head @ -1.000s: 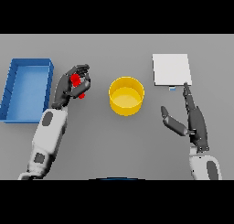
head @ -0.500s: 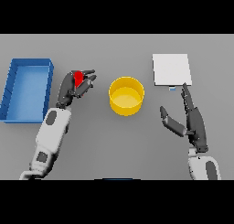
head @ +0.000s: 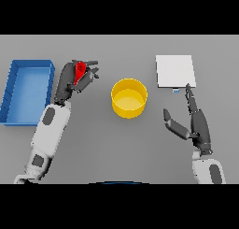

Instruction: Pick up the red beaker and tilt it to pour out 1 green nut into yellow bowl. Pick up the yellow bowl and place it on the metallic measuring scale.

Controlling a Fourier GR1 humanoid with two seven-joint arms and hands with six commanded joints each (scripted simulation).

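Observation:
My left hand (head: 70, 81) holds the red beaker (head: 80, 71) lifted off the table, fingers curled round it, left of the yellow bowl (head: 129, 98). The beaker is mostly hidden by my fingers and I cannot see the green nut. The bowl stands upright at the table's middle, and its inside looks bare. At the back right lies the metallic measuring scale (head: 175, 71), a flat pale square. My right hand (head: 198, 123) hovers open on the right, fingers straight and pointing toward the scale, thumb spread toward the bowl.
A blue tray (head: 14, 90) with raised walls sits at the far left, just beside my left forearm.
My left hand has lifted the red beaker and carried it slightly up and toward the back of the table. The right hand has stayed put.

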